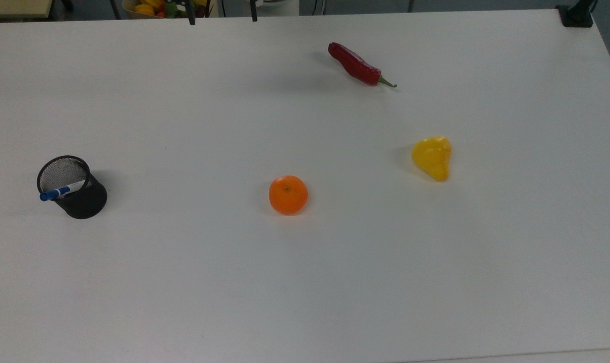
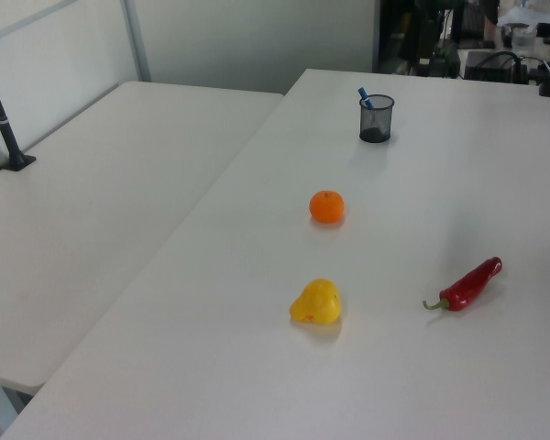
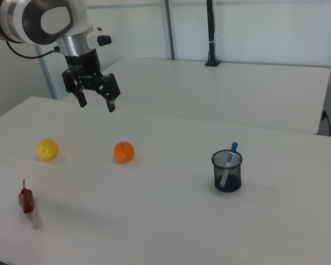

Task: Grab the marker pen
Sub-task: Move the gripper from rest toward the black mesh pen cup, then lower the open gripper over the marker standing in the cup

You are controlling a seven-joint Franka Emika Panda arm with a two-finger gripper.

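Marker pen (image 3: 228, 159) sits tilted in the mesh pen cup (image 3: 227, 172), blue cap up. Gripper (image 3: 96, 104) is wide open w/ nothing held, well away from cup. Imo come straight down over the cap, pinch, lift vertical so cup doesn't tip.

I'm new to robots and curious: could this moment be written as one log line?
phase: approach | gripper: open, high above table | marker pen: upright in mesh cup | contact: none
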